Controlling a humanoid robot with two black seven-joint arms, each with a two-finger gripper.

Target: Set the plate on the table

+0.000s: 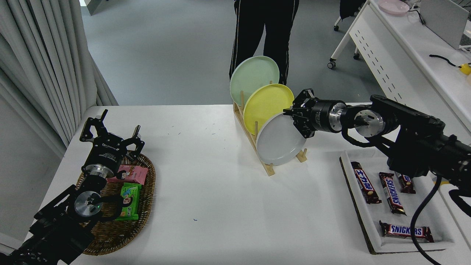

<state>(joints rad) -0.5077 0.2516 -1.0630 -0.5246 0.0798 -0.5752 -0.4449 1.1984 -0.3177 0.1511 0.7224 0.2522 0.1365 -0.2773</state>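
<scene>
The light grey plate (278, 141) leans in the front slot of a wooden rack (257, 145) on the white table (220, 206). Its lower edge sits a little above the rack's base. My right gripper (294, 119) is shut on the plate's upper right rim. A yellow plate (266, 103) and a pale green plate (252, 75) stand behind it in the rack. My left gripper (110, 134) is parked open at the lower left, above a wicker basket (143, 206).
The basket holds snack packs. A white tray (362, 224) with several chocolate bars lies at the right front. A person's legs (263, 33) stand beyond the far edge. A white desk (408, 48) is at the top right.
</scene>
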